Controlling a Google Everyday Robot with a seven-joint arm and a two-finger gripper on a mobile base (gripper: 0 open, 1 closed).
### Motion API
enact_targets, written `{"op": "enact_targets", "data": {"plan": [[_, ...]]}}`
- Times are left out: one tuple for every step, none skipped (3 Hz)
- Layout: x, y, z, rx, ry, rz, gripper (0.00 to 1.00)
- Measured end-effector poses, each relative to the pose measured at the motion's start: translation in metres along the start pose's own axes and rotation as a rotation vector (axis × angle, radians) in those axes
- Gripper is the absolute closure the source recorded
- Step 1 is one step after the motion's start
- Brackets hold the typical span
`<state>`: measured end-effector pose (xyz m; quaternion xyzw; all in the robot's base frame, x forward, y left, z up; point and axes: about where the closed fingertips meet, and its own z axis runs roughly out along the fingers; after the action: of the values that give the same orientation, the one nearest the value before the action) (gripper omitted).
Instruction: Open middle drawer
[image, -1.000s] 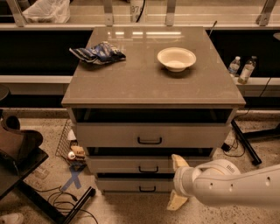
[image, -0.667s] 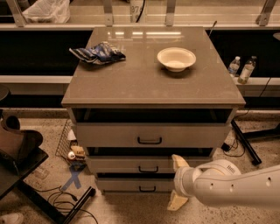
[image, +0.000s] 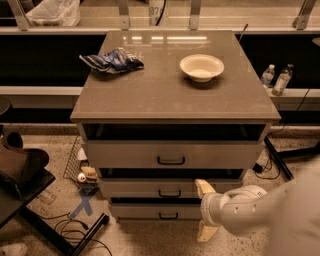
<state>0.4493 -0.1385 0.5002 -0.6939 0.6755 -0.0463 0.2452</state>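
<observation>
Arm enters from the lower right corner, its gripper (image: 205, 210) spread wide and empty.
The upper finger (image: 204, 187) overlaps the middle drawer (image: 135, 189), second of three, just right of its black handle (image: 170, 193). On the cabinet top (image: 165, 95), a white bowl (image: 201, 66) sits toward the back right corner and a crumpled bag (image: 112, 61) at the left edge.

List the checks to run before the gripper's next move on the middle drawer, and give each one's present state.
1. The middle drawer is in view, second of three: ok.
2. Its handle is visible and free: ok.
3. The gripper is open, jaws spread wide: ok.
4. The gripper is lined up on the handle: not ok, it sits to the handle's right.
5. The gripper is clear of the drawer front: cannot tell.
</observation>
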Motion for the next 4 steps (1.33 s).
{"op": "enact_targets", "data": {"plan": [[0.016,0.030,0.033,-0.037,0.067,-0.096,0.00],[-0.007,0.057,0.072,-0.061,0.096,-0.212,0.00],[-0.028,0.059,0.096,0.003,0.088,-0.224,0.00],[-0.027,0.057,0.093,0.008,0.089,-0.222,0.00]]}}
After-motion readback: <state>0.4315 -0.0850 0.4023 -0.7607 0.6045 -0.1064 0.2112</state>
